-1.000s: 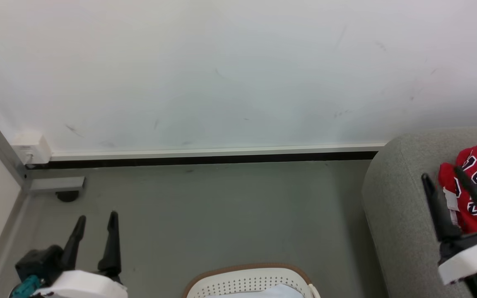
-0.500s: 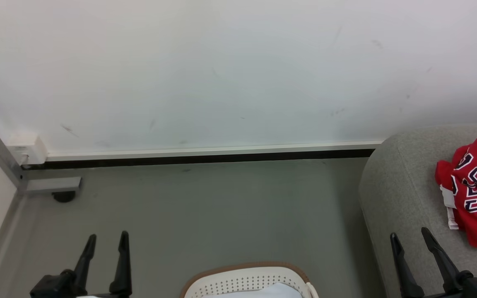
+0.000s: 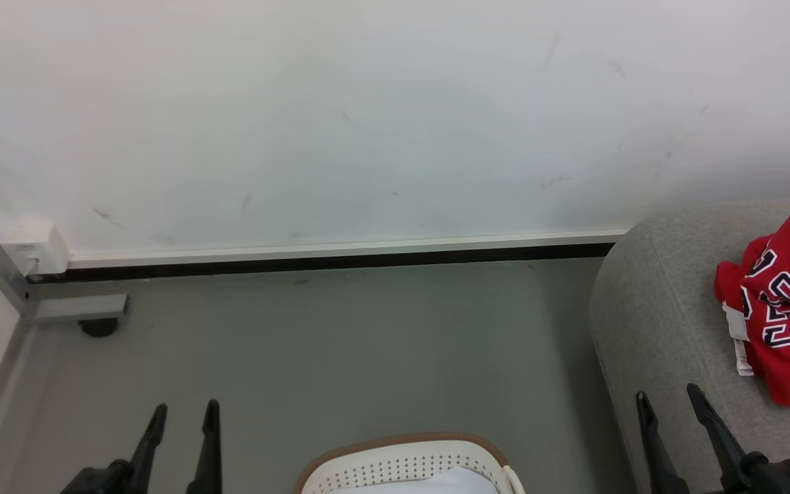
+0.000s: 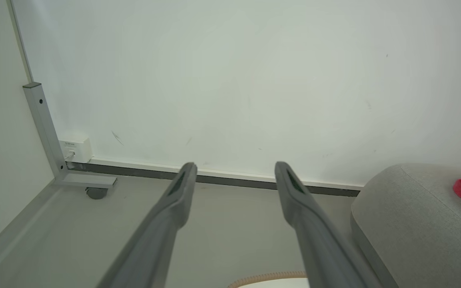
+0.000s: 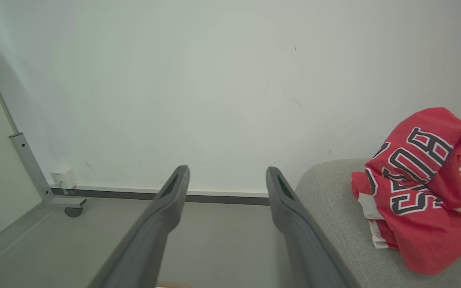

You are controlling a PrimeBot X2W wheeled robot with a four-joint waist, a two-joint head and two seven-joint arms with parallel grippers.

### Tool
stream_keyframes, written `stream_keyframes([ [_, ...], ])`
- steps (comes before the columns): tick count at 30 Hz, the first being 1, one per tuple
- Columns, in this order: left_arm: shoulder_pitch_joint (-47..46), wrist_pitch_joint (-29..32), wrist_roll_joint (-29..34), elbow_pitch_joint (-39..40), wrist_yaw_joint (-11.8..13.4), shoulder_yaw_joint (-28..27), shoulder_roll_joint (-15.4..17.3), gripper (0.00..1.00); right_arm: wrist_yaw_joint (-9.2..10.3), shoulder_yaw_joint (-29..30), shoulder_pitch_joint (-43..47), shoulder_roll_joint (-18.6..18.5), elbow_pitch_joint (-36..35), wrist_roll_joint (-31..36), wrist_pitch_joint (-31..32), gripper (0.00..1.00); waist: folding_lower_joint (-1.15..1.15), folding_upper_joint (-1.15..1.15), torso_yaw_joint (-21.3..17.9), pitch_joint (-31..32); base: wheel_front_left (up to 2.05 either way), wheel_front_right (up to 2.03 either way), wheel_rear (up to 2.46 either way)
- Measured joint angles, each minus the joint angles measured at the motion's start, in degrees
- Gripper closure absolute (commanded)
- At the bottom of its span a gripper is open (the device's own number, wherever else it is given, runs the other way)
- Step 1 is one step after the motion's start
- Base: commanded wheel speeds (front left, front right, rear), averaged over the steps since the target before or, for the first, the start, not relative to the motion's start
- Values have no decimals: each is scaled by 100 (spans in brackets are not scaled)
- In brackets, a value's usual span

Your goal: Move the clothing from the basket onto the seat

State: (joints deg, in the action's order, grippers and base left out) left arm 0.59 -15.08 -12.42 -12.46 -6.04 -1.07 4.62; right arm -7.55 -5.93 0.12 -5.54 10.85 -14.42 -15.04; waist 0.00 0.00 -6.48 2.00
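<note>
While the left gripper (image 3: 186,407) and right gripper (image 3: 667,392) gaped empty, clothing (image 3: 786,309) lay crumpled on the seat (image 3: 655,309): seemingly light, limp, slippery, best pinched at a fold.

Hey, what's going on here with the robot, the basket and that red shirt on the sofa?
A two-armed robot is moving laundry from the white basket to the grey sofa. One red lettered garment lies crumpled on the sofa near its padded arm. The left hand and the right hand are both open and empty, held low either side of the basket, whose visible end holds a pale cloth.
</note>
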Motion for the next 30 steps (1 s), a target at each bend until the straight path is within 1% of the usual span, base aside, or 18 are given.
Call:
stream_keyframes([
  [7,-16,0,111,-32,-99,-64,-60,0,0,-37,-51,15,44,21,0,0,0,0,18,-11,0,0,0],
  [12,-24,0,136,-78,-109,-82,-89,0,0,-62,-57,30,71,21,0,0,0,0,30,-17,0,0,0],
  [13,-20,1,134,-97,-105,-78,-93,100,-1,-67,-51,32,88,22,1,100,0,0,30,-17,0,0,0],
  [19,91,66,31,-387,-105,-49,-176,100,-1,-104,125,57,331,-49,45,100,0,0,38,-20,0,0,0],
  [23,83,203,-385,-394,-105,-87,-177,100,-1,-67,121,58,337,-492,156,100,0,0,59,-26,0,0,0],
  [24,73,261,-608,-392,-105,-94,-178,100,-1,-41,118,58,337,-724,209,100,0,0,69,-30,0,0,0],
  [26,67,292,-719,-390,-105,-99,-178,100,-1,-22,116,58,337,-812,230,100,0,0,73,-31,0,0,0],
  [27,60,338,-922,-383,-105,-111,-178,100,-1,10,110,58,338,-1045,288,100,0,0,83,-34,0,0,0],
  [30,49,400,-1212,-376,-105,-125,-178,100,-1,52,101,58,338,-1349,346,100,0,0,98,-39,0,0,0],
])
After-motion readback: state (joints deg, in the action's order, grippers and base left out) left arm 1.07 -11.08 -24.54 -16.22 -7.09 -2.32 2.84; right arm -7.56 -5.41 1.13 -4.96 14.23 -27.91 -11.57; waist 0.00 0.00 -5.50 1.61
